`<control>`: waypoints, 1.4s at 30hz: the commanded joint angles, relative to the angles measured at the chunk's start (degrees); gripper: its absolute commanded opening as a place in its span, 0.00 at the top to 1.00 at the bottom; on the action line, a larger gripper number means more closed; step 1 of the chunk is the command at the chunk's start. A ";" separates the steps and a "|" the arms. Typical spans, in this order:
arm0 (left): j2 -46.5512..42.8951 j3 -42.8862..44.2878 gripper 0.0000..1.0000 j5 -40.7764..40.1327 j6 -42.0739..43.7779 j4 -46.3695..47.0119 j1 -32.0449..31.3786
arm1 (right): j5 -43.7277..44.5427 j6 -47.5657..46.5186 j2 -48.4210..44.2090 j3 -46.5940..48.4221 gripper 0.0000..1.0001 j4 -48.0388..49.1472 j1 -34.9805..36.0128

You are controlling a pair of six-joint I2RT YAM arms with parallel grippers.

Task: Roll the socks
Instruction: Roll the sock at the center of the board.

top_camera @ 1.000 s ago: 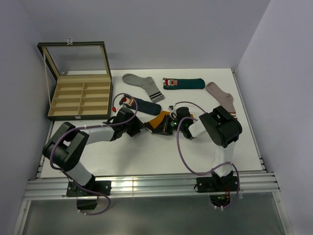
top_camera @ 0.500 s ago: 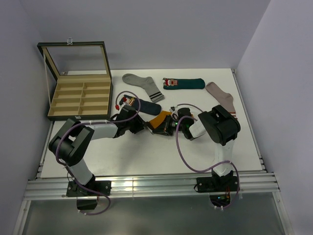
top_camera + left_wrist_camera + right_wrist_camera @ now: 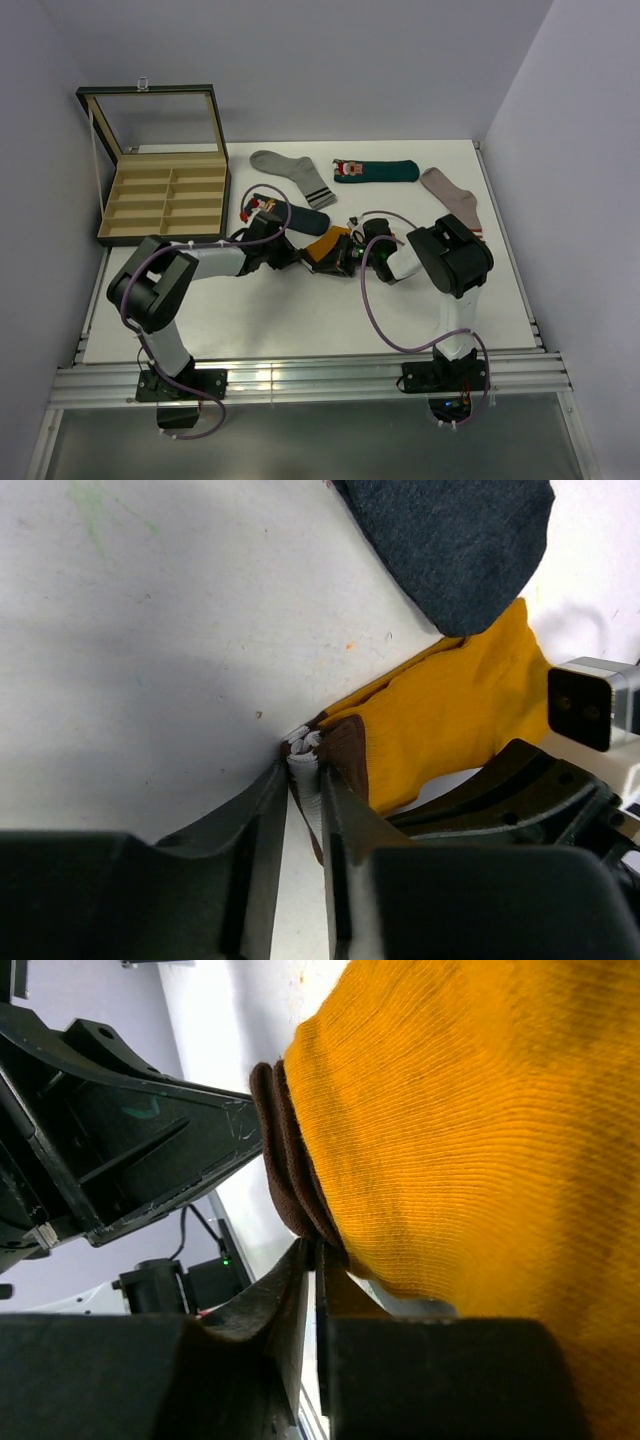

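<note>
The mustard-orange sock point(image 3: 327, 246) lies mid-table between both grippers. My left gripper point(image 3: 304, 776) is shut on its brown and white striped cuff point(image 3: 340, 755). My right gripper point(image 3: 317, 1256) is shut on the cuff's brown edge point(image 3: 285, 1185) from the other side, with the orange body point(image 3: 470, 1110) above it. In the top view the left gripper point(image 3: 300, 255) and right gripper point(image 3: 345, 257) meet at the sock. The navy sock point(image 3: 290, 213) lies just behind, its toe in the left wrist view point(image 3: 450, 540). The dark teal sock point(image 3: 375, 171) lies at the back.
A grey sock with dark stripes point(image 3: 292, 174) lies at the back centre. A pinkish-beige sock point(image 3: 452, 200) lies at the right. An open wooden compartment box point(image 3: 163, 198) with a raised glass lid stands at the back left.
My left arm has folded in, its elbow moving right and its gripper shifting slightly towards the orange sock. The right arm has barely moved.
</note>
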 commanded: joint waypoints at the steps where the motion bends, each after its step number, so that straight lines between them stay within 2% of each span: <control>1: 2.34 1.95 0.76 -2.88 1.37 -6.38 -0.41 | 4.99 -5.25 -1.76 0.74 0.88 -8.78 -0.49; 4: 3.22 3.79 0.82 -3.67 2.51 -9.55 -0.50 | 7.80 -9.38 -4.83 2.14 0.79 -14.22 0.73; 8: 3.49 5.91 0.83 -4.81 4.09 -12.28 -0.85 | 13.77 -15.27 -10.36 4.69 0.70 -25.10 3.27; 14: 3.40 9.16 0.84 -6.48 6.99 -16.58 -1.03 | 31.60 -27.13 -18.46 10.40 0.66 -38.91 10.56; 16: 3.14 9.86 0.85 -6.92 7.61 -17.46 -1.02 | 38.09 -31.70 -20.04 11.64 0.66 -39.90 13.03; 20: 3.31 11.18 0.84 -6.93 8.93 -18.87 -1.03 | 45.22 -38.03 -21.10 12.69 0.66 -38.77 18.39; 26: 3.84 11.89 0.84 -6.22 9.63 -19.40 -1.03 | 51.83 -46.12 -17.85 15.50 0.66 -37.44 24.29; 37: 3.66 11.27 0.84 -5.26 9.72 -18.87 -1.03 | 57.64 -49.91 -13.37 17.53 0.66 -36.39 28.07; 42: 3.84 11.45 0.84 -5.08 9.81 -18.87 -1.03 | 56.42 -50.61 -11.61 17.18 0.66 -34.98 28.25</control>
